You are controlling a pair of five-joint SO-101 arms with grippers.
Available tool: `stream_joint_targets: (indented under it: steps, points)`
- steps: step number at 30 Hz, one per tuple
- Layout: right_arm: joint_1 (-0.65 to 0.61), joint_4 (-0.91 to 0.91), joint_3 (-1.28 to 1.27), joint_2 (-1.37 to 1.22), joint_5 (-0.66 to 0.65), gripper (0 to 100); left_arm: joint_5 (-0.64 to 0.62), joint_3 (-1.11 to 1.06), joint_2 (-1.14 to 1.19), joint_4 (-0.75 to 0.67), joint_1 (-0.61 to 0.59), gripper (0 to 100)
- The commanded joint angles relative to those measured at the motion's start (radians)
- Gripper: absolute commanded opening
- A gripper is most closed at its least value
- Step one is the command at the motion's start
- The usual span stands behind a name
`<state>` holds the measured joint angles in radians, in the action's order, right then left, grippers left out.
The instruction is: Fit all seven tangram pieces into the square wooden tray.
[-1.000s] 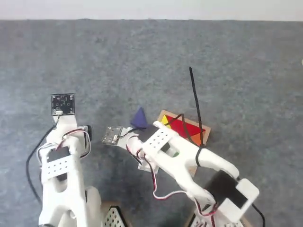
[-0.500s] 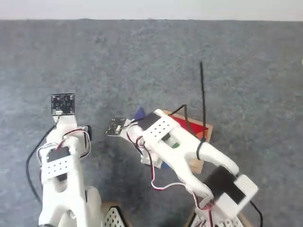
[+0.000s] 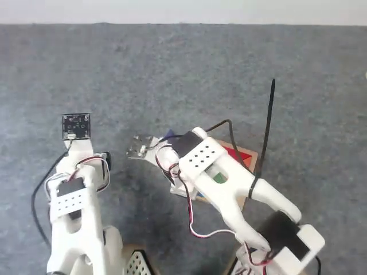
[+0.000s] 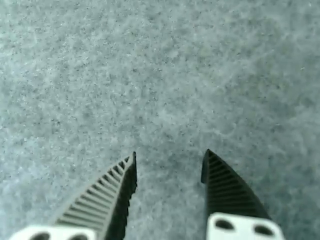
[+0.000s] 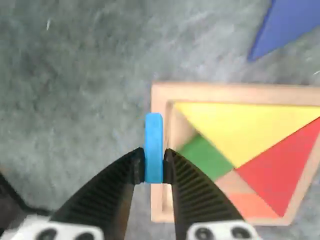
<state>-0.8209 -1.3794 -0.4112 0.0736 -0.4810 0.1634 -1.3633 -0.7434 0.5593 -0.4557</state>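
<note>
My right gripper (image 5: 154, 156) is shut on a light blue piece (image 5: 154, 131), held on edge right over the rim of the square wooden tray (image 5: 159, 93). Inside the tray lie a yellow triangle (image 5: 245, 125), a red triangle (image 5: 280, 165), a green piece (image 5: 204, 156) and an orange piece (image 5: 250, 206). A dark blue triangle (image 5: 285, 22) lies on the carpet just outside the tray. In the high view the right arm (image 3: 229, 177) covers most of the tray (image 3: 248, 156). My left gripper (image 4: 170, 157) hangs open over bare carpet, nothing between its fingers.
Grey carpet (image 3: 172, 74) covers the whole table. The left arm (image 3: 71, 195) stands at the near left, well apart from the tray. A black cable (image 3: 266, 126) rises from the right arm beside the tray.
The right gripper has closed on the light blue piece and lifted it a little. The left arm has not moved.
</note>
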Motion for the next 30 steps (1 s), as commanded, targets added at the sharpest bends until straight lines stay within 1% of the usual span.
stream_joint_targets:
  steps: [1,4,7,12,26,28,30]
  points:
    - [0.010,0.096,-0.008,0.002,0.029,5.1,-0.006,0.041,-0.006,-0.020,0.002,21]
    - [0.027,0.114,-0.009,-0.051,0.017,5.0,-0.006,0.041,-0.006,-0.020,0.002,21]
    - [0.053,0.111,-0.009,-0.094,-0.048,5.0,-0.006,0.041,-0.006,-0.020,0.002,21]
    - [0.084,0.116,-0.009,-0.120,-0.057,4.8,-0.006,0.041,-0.006,-0.020,0.002,21]
    - [0.077,0.107,-0.015,-0.130,-0.060,5.4,-0.006,0.041,-0.006,-0.020,0.002,21]
    - [0.081,0.108,-0.015,-0.130,-0.060,7.6,-0.006,0.041,-0.006,-0.020,0.002,21]
    - [0.084,0.110,-0.015,-0.130,-0.077,12.4,-0.006,0.041,-0.006,-0.020,0.002,21]
